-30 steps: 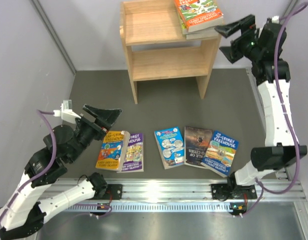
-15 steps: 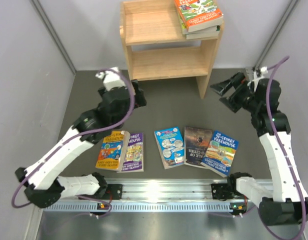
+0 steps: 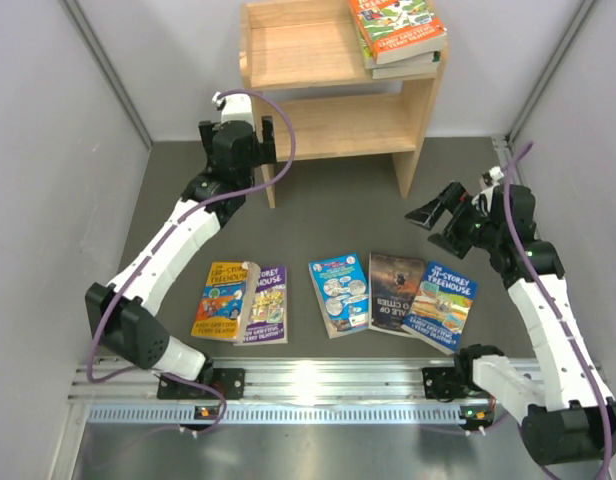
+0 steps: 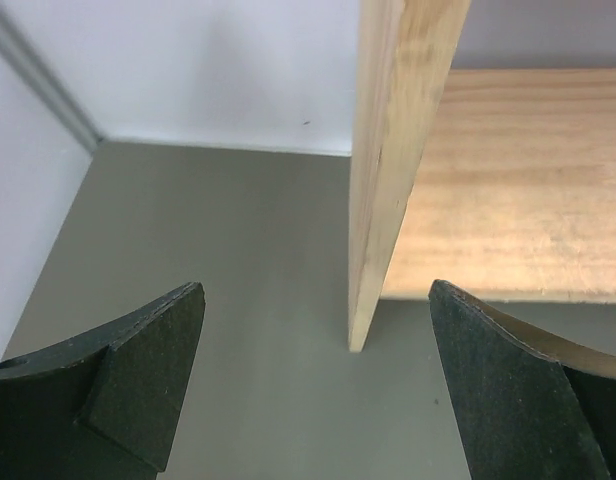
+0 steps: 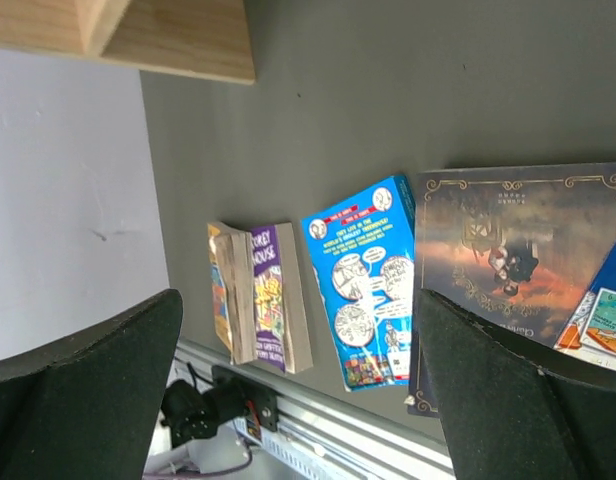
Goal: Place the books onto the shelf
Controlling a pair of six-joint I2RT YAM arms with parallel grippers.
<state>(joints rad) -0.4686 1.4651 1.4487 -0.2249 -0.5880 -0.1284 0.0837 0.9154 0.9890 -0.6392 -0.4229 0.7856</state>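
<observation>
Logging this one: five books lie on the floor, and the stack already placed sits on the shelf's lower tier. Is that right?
Not quite. The stack of books sits on top of the shelf, at its right end, not on the lower tier; the top external view shows this. The five books on the floor are right.

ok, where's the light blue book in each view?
Top external: blue book in the middle of the row, just left of the dark book.
Left wrist: not in it.
Right wrist: lower centre, with the dark book at its right.
Shared landmark: the shelf, whose side panel stands just right of the middle in the left wrist view and whose corner shows top left in the right wrist view.
</observation>
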